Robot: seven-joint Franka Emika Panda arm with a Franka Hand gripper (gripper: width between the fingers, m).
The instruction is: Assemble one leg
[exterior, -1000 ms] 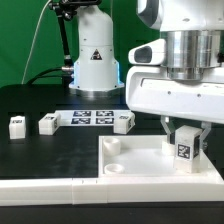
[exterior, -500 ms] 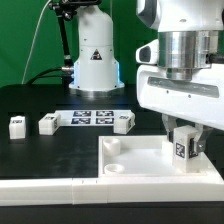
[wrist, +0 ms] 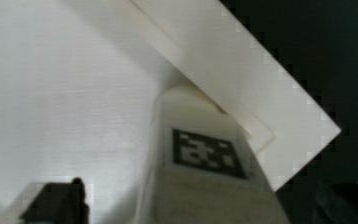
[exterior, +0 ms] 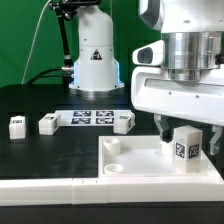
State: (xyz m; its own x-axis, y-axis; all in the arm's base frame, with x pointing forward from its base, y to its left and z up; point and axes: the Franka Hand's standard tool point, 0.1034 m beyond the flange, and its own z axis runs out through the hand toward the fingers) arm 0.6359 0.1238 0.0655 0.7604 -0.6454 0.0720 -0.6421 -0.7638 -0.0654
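The leg (exterior: 186, 146), a small white post with a black-and-white tag, stands upright on the near right corner of the large flat white panel (exterior: 140, 158). My gripper (exterior: 189, 135) straddles it from above. The dark fingers (exterior: 163, 128) stand on either side with a small gap to the leg, so the jaws are open. In the wrist view the leg (wrist: 211, 165) rises between the fingers (wrist: 59, 202), with white panel (wrist: 69, 90) showing between them. Whether the leg's base sits in a socket is hidden.
Three more legs (exterior: 16, 125) (exterior: 47, 123) (exterior: 124, 122) lie on the black table at the back, around the marker board (exterior: 90, 117). A long white rail (exterior: 45, 188) runs along the front. Round sockets (exterior: 113, 147) show at the panel's left corners. The arm's base (exterior: 95, 60) stands behind.
The leg has turned about its upright axis, so two of its faces show now. The fingers have spread apart from it. The gripper stays over the same corner.
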